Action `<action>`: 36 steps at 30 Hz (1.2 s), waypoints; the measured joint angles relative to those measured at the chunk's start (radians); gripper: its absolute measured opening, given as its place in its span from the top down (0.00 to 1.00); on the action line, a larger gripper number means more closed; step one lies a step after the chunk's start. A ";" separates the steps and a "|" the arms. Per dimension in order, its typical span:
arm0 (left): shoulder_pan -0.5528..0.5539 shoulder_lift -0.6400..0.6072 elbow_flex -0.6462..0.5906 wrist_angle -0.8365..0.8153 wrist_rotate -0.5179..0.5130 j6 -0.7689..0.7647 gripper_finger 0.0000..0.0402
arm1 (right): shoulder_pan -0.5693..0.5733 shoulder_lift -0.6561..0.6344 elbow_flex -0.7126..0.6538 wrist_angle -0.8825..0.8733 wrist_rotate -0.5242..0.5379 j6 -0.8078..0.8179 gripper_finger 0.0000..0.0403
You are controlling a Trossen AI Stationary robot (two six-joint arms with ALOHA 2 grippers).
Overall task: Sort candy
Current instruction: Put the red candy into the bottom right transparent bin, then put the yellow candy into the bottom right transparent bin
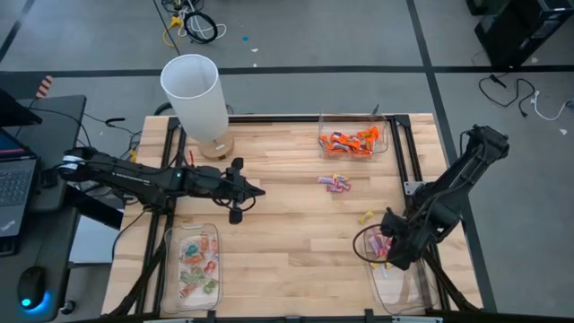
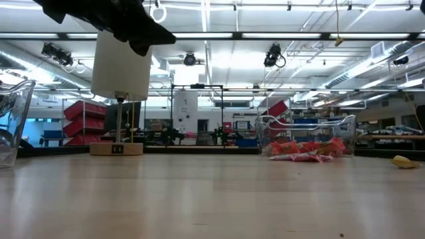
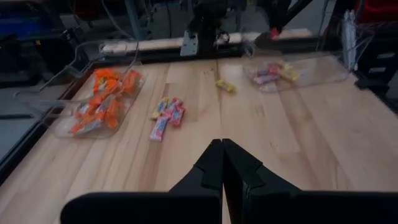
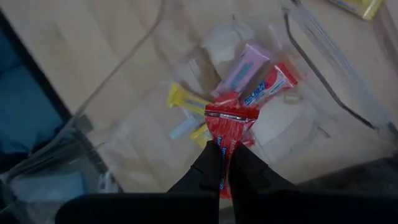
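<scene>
My right gripper (image 1: 387, 254) hangs over the near right clear tray (image 1: 405, 289), shut on a red-wrapped candy (image 4: 229, 124). In that tray lie a few pink and yellow candies (image 4: 242, 71). A far right tray (image 1: 381, 135) holds orange candies (image 1: 348, 142); a near left tray (image 1: 170, 269) holds pale green-and-pink ones (image 1: 197, 265). A small cluster of pink-and-yellow candies (image 1: 334, 183) and one yellow candy (image 1: 366, 216) lie loose on the wooden table. My left gripper (image 1: 258, 190) is shut and holds nothing, hovering over the table's left middle; its own view shows the fingertips (image 3: 222, 146) together. My right gripper pinches the red candy between its two fingers by the wrapper's lower end (image 4: 224, 163). The fingers point steeply down and lie along the candy. The candy sticks out past the fingertips, its crimped end (image 4: 231, 113) foremost, lifted clear above the tray's candies.
A tall white cylinder on a wooden base (image 1: 197, 94) stands at the table's far left. A black frame (image 1: 404, 152) edges the table on its sides. Bare wood (image 1: 287, 233) lies between the trays in the middle.
</scene>
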 joint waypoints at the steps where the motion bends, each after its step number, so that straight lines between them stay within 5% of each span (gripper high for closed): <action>1: 0.000 0.008 0.000 0.015 0.005 0.000 0.99 | 0.002 0.001 -0.014 0.012 0.001 0.010 0.97; 10: -0.007 0.028 0.000 0.034 0.014 -0.005 0.99 | 0.006 0.001 -0.119 0.058 0.008 0.161 0.97; 24: -0.014 0.033 0.001 0.056 0.014 -0.006 0.99 | 0.005 0.001 -0.151 0.084 0.007 0.170 0.93; 36: -0.014 0.033 0.001 0.079 0.014 -0.006 0.99 | 0.005 0.001 -0.149 0.082 0.006 0.177 0.79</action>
